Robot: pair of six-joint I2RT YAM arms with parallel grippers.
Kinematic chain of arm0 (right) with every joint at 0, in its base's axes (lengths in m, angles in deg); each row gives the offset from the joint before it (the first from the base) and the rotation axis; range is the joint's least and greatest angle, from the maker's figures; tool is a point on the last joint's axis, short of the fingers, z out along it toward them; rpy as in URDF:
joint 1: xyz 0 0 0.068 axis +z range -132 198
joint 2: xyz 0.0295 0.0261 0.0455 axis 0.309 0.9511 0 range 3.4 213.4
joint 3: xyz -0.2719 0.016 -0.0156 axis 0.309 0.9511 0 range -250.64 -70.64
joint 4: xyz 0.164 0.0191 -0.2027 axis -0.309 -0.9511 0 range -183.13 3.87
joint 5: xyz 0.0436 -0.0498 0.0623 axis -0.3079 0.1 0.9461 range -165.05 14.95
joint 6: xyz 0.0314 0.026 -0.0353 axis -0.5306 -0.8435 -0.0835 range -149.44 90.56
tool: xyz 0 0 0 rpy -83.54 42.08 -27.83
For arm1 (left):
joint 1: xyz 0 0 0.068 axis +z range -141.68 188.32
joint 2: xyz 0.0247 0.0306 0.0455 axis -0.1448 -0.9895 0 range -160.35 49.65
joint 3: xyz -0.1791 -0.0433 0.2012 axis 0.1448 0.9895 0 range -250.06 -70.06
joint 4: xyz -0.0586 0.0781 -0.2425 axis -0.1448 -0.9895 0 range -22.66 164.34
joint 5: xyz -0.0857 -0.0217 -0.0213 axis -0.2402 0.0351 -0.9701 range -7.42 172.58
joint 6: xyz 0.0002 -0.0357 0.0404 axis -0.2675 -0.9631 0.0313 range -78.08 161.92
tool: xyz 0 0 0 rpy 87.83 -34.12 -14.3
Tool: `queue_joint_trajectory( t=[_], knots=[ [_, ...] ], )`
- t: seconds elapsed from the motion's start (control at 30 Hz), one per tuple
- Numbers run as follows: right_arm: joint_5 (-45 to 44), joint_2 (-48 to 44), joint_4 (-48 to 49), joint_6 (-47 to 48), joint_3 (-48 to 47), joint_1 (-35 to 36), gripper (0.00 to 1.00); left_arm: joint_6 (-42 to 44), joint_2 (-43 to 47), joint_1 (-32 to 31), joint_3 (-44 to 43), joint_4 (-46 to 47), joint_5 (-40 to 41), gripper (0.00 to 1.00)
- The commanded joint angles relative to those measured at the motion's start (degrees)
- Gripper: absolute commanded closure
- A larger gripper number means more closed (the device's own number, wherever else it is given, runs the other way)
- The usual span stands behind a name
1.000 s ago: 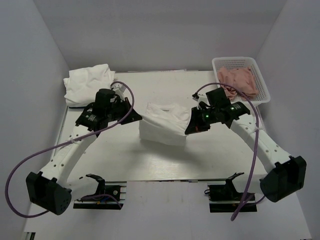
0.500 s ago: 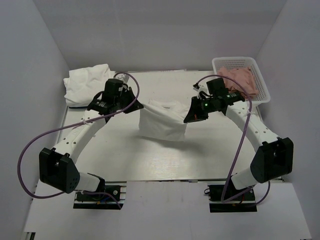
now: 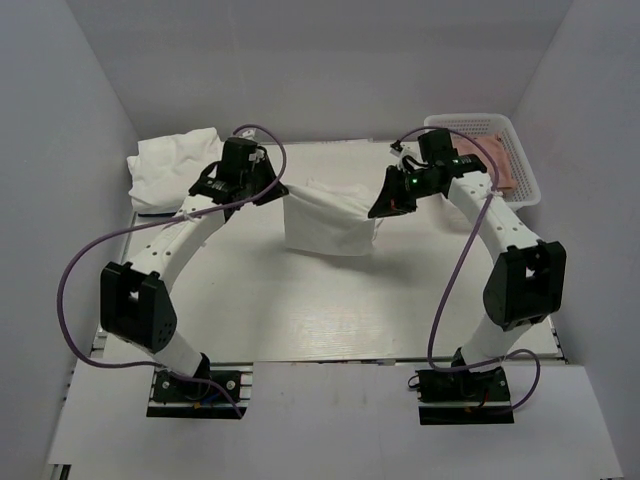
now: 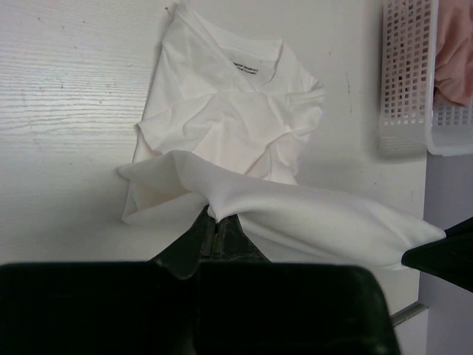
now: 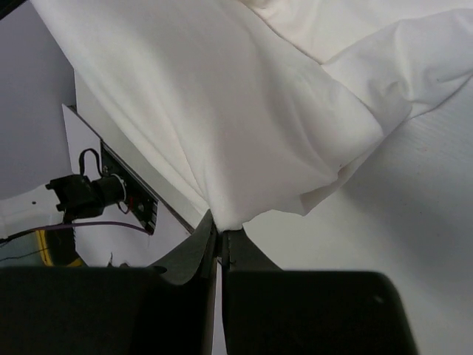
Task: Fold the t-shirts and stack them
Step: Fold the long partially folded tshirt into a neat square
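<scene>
A white t-shirt (image 3: 325,222) hangs stretched between my two grippers above the middle of the table. My left gripper (image 3: 276,191) is shut on its left corner and my right gripper (image 3: 381,206) is shut on its right corner. In the left wrist view the shirt (image 4: 229,118) shows its collar label, its lower part resting on the table, and my left gripper (image 4: 215,222) pinches a fold. In the right wrist view the shirt (image 5: 222,111) fills the top and my right gripper (image 5: 222,238) pinches its edge. Another white t-shirt bundle (image 3: 175,165) lies at the far left.
A white mesh basket (image 3: 520,160) with pink cloth (image 3: 500,160) stands at the far right corner; it also shows in the left wrist view (image 4: 406,81). Grey walls enclose the table (image 3: 320,310) on three sides.
Both arms have reached farther toward the back of the table, carrying the shirt with them. The shirt still hangs about as taut as before between the grippers.
</scene>
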Motion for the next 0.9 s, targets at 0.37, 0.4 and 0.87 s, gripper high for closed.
queue_joint_trajectory(
  t=[0.37, 0.4, 0.87],
  knots=[
    [-2.8, 16.5, 4.5, -3.0, -16.2, -8.3, 1.00, 0.7, -21.2, 3.5, -18.5, 9.4, 0.5, 1.00],
    [-3.9, 17.8, 4.5, -2.8, -17.1, -8.5, 1.00, 0.7, -25.0, 3.5, -21.0, 9.4, 0.0, 1.00],
    [-10.9, 43.0, 32.2, -9.6, -34.4, -9.4, 0.77, -2.2, -51.4, 5.7, -44.1, 21.9, -4.8, 1.00]
  ],
)
